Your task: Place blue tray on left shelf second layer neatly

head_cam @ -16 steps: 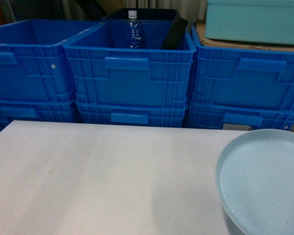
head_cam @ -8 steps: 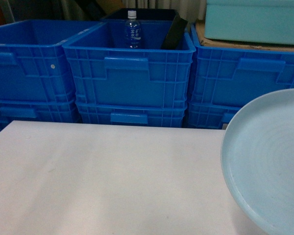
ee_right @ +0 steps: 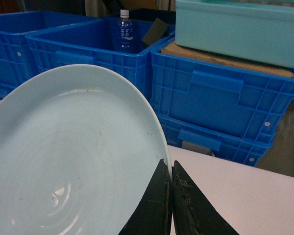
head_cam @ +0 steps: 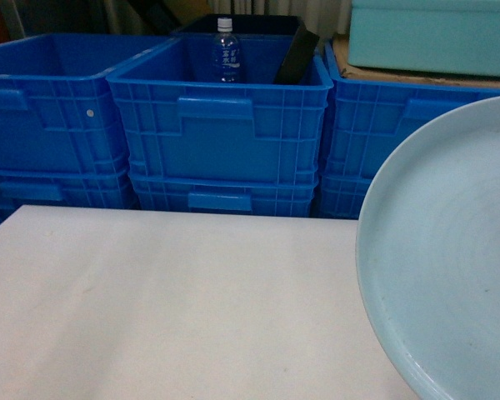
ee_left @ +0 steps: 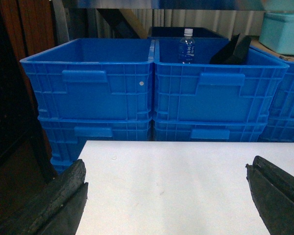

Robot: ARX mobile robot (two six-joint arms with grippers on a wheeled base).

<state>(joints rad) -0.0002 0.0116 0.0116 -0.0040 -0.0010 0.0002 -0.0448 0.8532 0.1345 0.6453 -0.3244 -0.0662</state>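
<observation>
Right claw pinched on the blue tray rim, tray lifted off the white tabletop and tilted, at the right of head view. Left claw wide, holding nothing, high over the tabletop's near edge. Stacked blue crates behind, water bottle in the middle one.

Blue tray tilted at right above white table; blue crates behind
</observation>
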